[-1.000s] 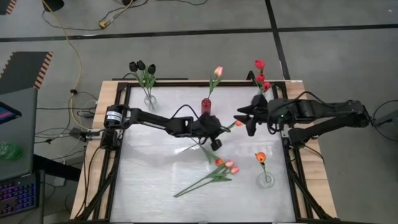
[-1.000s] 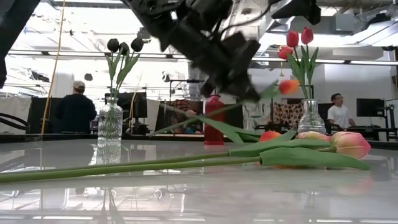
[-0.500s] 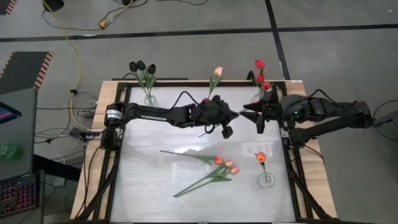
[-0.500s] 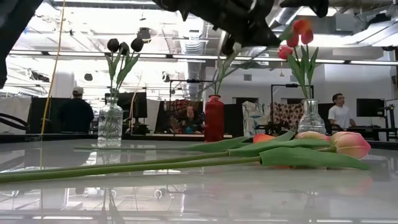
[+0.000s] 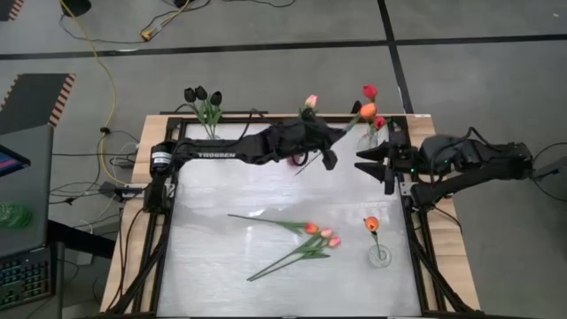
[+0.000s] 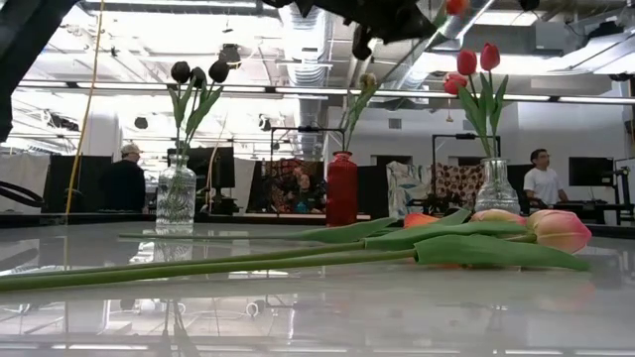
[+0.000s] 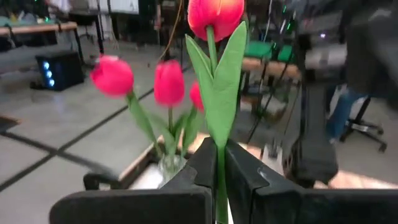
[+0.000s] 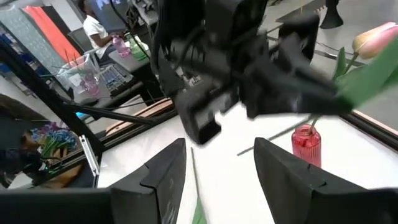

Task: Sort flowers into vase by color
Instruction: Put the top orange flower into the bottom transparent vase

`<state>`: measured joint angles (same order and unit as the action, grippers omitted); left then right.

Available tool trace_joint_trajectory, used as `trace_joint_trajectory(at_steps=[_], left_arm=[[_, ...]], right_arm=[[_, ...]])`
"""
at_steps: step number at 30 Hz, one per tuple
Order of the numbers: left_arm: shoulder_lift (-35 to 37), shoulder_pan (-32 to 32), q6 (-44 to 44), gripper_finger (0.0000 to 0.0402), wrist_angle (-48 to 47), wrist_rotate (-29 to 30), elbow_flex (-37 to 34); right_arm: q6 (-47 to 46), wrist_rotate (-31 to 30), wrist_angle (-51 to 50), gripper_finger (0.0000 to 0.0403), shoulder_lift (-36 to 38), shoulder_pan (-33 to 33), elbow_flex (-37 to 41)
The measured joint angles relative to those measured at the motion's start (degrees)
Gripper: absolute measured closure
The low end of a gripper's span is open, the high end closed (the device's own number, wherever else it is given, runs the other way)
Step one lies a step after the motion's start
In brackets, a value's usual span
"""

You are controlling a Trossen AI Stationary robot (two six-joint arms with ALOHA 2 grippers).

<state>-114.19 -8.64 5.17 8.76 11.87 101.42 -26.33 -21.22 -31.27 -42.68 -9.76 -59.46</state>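
Observation:
My left gripper point(image 5: 335, 140) is high over the table's far side, shut on an orange-red tulip point(image 5: 366, 111), whose head is close to the clear vase of red tulips point(image 5: 372, 133) at the far right corner. My right gripper point(image 5: 361, 159) hovers open at the right edge, just right of the left one, and touches nothing. A red vase point(image 6: 341, 188) holds a pink tulip point(image 5: 311, 101). Black tulips point(image 5: 202, 93) stand in a clear vase point(image 5: 213, 142) at the far left. One orange tulip point(image 5: 372, 223) stands in a clear vase point(image 5: 379, 257) near the right edge. My left gripper pinches the tulip's thin green stem point(image 7: 217, 180) between its two fingers, just below the leaves. The fingers reach out toward the table's right side. The flower is lifted clear, its head point(image 7: 215, 12) beyond the fingertips and its lower stem point(image 5: 303, 167) trailing back under the gripper.
Several pink and orange tulips point(image 5: 323, 235) lie flat on the white table's middle, stems pointing left point(image 5: 266, 266). The left arm point(image 5: 239, 152) spans the far side and covers part of the red vase. A black frame point(image 5: 415, 230) edges the table. People stand in the room beyond.
My left gripper has risen from the table's middle and swung toward the far right corner, carrying the orange-red tulip clear of the table up to the vase of red tulips. My right gripper has drawn back toward the right edge.

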Motion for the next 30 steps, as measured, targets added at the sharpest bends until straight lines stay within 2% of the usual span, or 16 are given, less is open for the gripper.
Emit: trace_joint_trajectory(at_steps=[6,12,17,30], left_arm=[[0.02,0.41,-1.86,0.0400,1.70,-4.96,1.67],[0.02,1.73,-4.12,0.0400,1.65,-5.52,1.87],[0.02,2.75,-5.40,0.0400,1.87,-5.52,1.87],[0.02,5.65,-8.89,0.0400,2.35,-5.45,1.87]], right_arm=[[3.20,-7.24,-0.02,0.0186,-0.13,0.01,0.00],[6.18,-12.02,0.05,0.0186,0.00,0.04,0.00],[10.21,-12.10,0.56,0.0186,-0.02,0.00,0.00],[10.45,-11.32,2.40,0.0186,-0.04,0.00,0.00]])
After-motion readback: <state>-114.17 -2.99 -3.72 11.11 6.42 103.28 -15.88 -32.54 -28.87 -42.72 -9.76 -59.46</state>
